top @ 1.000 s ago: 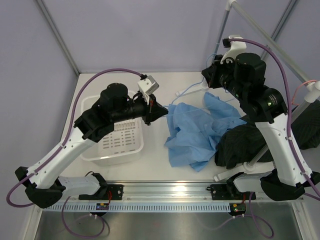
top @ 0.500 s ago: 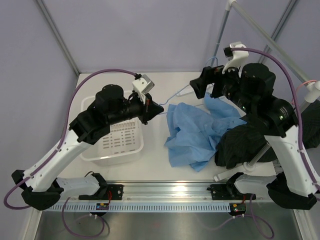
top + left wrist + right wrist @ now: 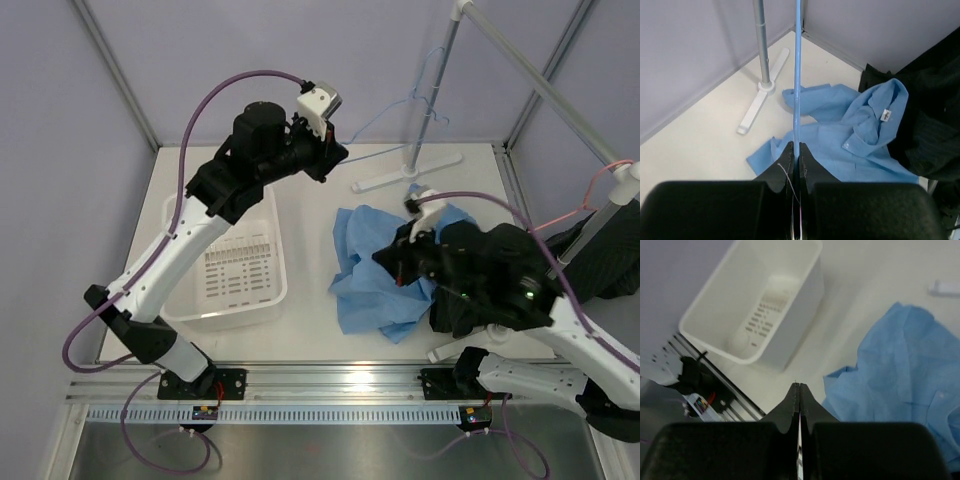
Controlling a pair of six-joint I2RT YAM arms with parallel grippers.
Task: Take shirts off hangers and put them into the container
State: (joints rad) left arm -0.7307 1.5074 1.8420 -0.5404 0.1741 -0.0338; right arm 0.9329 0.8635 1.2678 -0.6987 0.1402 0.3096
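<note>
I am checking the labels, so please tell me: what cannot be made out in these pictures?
Black shirt: top view, the right arm covers much of it.
Pink hanger: top view, too thin to tell whether it sits inside that shirt.
Blue hanger: left wrist view, the top edge cuts it off.

a grey metal rack pole (image 3: 447, 50) is set upright on a flat white foot (image 3: 390, 177) at the far side of a white tabletop (image 3: 310, 250), enclosed by pale lilac wall panels (image 3: 260, 60).

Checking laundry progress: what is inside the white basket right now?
Nothing in the container: the right wrist view shows only its bare slotted bottom. From above, the left arm hides one corner. The light blue shirt lies outside it.
</note>
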